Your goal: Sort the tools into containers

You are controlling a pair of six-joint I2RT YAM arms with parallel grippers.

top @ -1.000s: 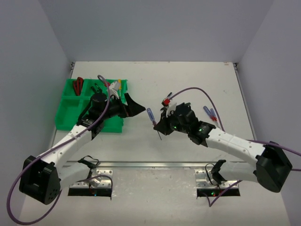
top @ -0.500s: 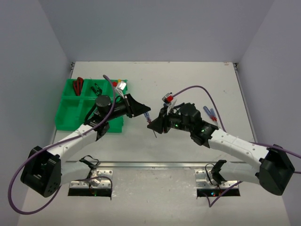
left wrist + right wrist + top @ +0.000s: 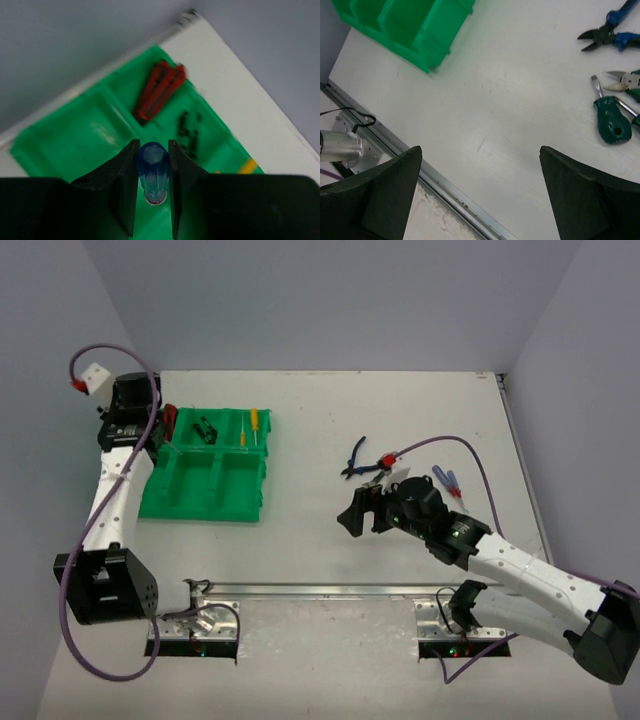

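My left gripper (image 3: 152,146) is shut on a blue-handled screwdriver (image 3: 152,170), which stands on end between the jaws above the green containers (image 3: 75,135). In that tray lie red pliers (image 3: 160,90), a black tool (image 3: 189,131) and a yellow screwdriver (image 3: 253,423). From above, the left wrist (image 3: 125,405) hangs over the tray's far left corner (image 3: 150,455). My right gripper (image 3: 480,149) is open and holds nothing, low over bare table right of the tray (image 3: 415,25). Loose tools lie by it: blue cutters (image 3: 612,30), a green-handled screwdriver (image 3: 607,120) and green pliers (image 3: 630,80).
Two blue screwdrivers (image 3: 447,480) lie on the table beside the right forearm. A metal rail (image 3: 420,170) runs along the table's near edge. Walls close in on the left, back and right sides.
The left gripper shut on the blue screwdriver that the right gripper held, then swung far left over the tray. The right gripper opened and stayed near the same place.
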